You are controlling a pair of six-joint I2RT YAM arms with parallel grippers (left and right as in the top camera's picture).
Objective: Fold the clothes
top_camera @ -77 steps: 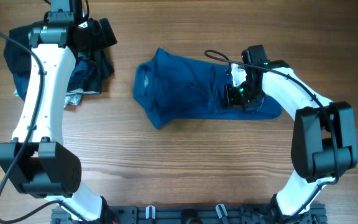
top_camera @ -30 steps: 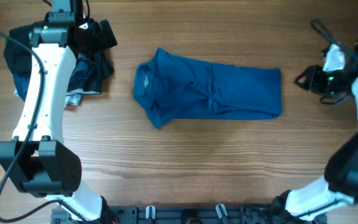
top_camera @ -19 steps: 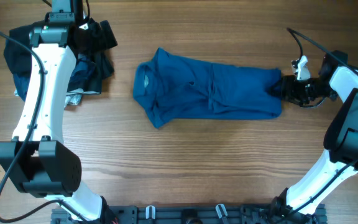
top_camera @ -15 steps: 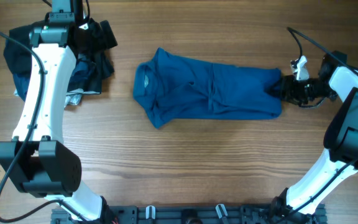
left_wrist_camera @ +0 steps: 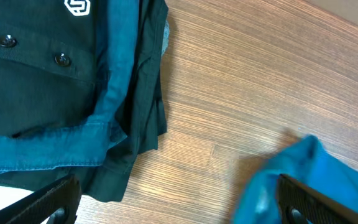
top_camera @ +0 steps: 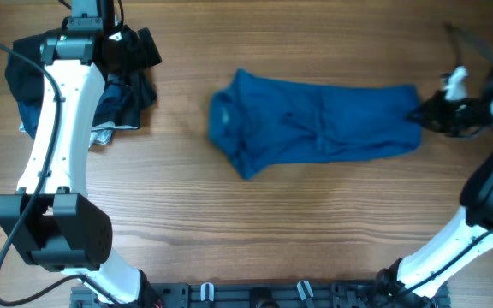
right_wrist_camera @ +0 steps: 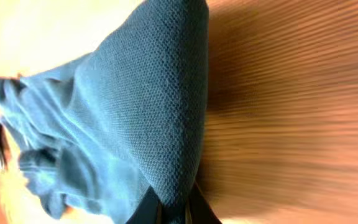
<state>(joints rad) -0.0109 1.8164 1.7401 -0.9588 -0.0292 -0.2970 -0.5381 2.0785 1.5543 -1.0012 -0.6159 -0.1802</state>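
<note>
The blue polo shirt [top_camera: 319, 124] lies folded lengthwise across the middle of the table, collar end to the left. My right gripper [top_camera: 422, 114] is shut on the shirt's right end at the far right of the table. In the right wrist view the blue knit fabric [right_wrist_camera: 160, 106] is pinched between the fingertips [right_wrist_camera: 173, 210]. My left gripper [left_wrist_camera: 173, 202] is open and empty, hovering at the back left by the pile; a blue edge of the shirt [left_wrist_camera: 303, 180] shows at the lower right of its view.
A pile of dark garments [top_camera: 118, 81] lies at the back left under my left arm. In the left wrist view it shows as a black garment with a white logo [left_wrist_camera: 36, 56] over a teal piece [left_wrist_camera: 120, 81].
My right gripper came back to the shirt's right end, closed on it and pulled the whole shirt to the right. The left arm has not moved.
</note>
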